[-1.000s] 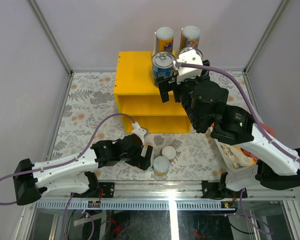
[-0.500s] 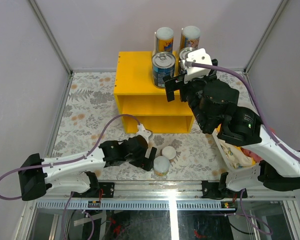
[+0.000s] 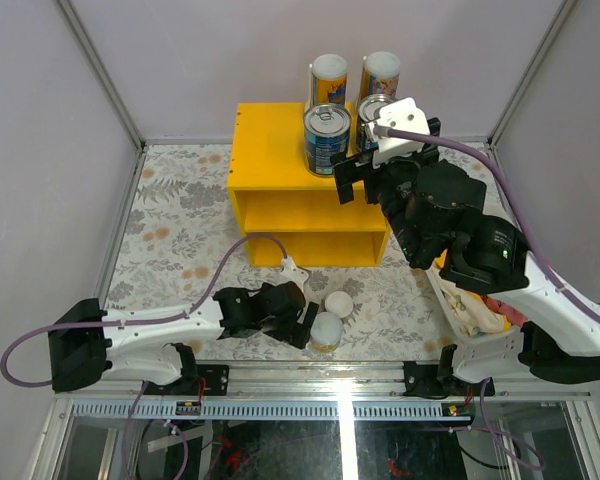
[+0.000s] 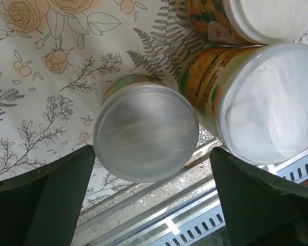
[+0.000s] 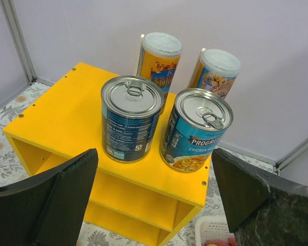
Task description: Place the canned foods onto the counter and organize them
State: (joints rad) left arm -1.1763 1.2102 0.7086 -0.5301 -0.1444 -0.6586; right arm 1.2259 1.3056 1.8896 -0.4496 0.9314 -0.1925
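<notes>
My left pincer [image 4: 153,200] is wide, empty. Small can [image 4: 145,133] stands upright in front of the yellow surface [image 3: 270,150], straight under me, axis vertical, lid up; left arm's nearest. Right pincer [image 5: 156,205] wide too, nr 4 cans [image 5: 131,118] atop it.

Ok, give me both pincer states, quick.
Left pincer: open, empty, aimed at a small white-lidded can.
Right pincer: open, empty, facing the blue tins on the counter.

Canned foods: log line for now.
yellow counter top: four cans | floral table: three small white-lidded cans | left hand: open over them | right hand: open, empty
</notes>
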